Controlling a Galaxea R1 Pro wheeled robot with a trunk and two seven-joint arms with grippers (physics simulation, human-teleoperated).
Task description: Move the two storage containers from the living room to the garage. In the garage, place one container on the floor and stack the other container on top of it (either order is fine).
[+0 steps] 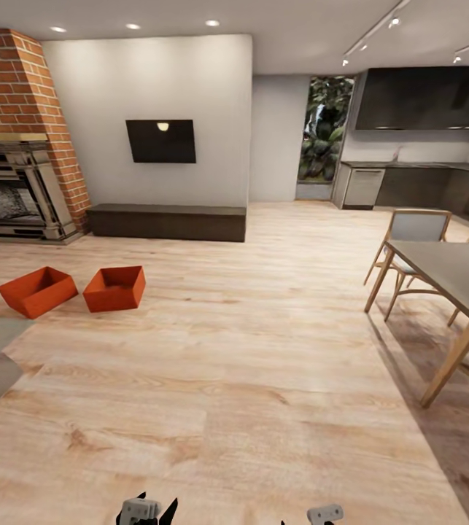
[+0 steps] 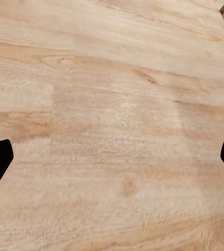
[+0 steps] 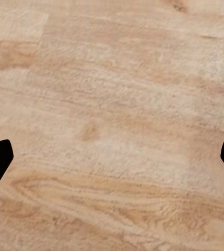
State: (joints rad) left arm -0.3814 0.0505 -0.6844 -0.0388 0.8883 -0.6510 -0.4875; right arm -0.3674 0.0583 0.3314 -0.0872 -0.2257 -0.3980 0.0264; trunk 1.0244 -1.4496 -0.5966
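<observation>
Light wood flooring (image 1: 263, 379) separates you from two bins (image 1: 114, 288), end effectors (image 2: 112, 157) spread apart, empty; a careless approach could shove them together.

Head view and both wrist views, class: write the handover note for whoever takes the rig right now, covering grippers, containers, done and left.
Left gripper: open, empty, over the wood floor.
Right gripper: open, empty, also over the floor.
Both storage containers, one beside the other, sit apart on the living room floor, ahead to the left, near the fireplace.
Done: nothing moved.
Left: drive over, carry both to the garage, stack them.
</observation>
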